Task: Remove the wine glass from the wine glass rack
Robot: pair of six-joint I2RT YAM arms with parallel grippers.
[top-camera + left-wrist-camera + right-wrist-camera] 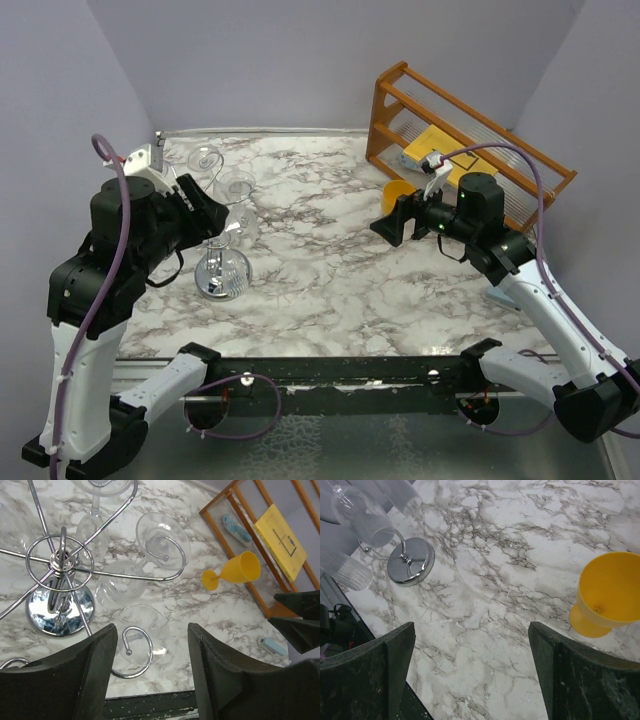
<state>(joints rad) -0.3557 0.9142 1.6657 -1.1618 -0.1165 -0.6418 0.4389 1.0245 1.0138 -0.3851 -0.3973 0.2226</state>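
Note:
The wine glass rack (60, 560) is a silvery wire tree with curled arms on a round chrome base (222, 272). Several clear wine glasses hang upside down from it. One wine glass foot (145, 627) sits in the nearest curled arm (134, 652), directly beneath my left gripper (150, 630). That gripper (213, 215) hovers over the rack, open, its two fingers either side of this foot without touching it. Another glass foot (162, 540) hangs farther out. My right gripper (392, 222) is open over bare marble, holding nothing; its wrist view shows the rack's base (411, 561).
A yellow plastic goblet (398, 190) stands by the right gripper (470, 645), at the foot of the orange-brown wooden slatted shelf rack (470, 140) at the back right. The shelf holds a yellow pad (280, 537). Grey walls close in the left, back and right sides.

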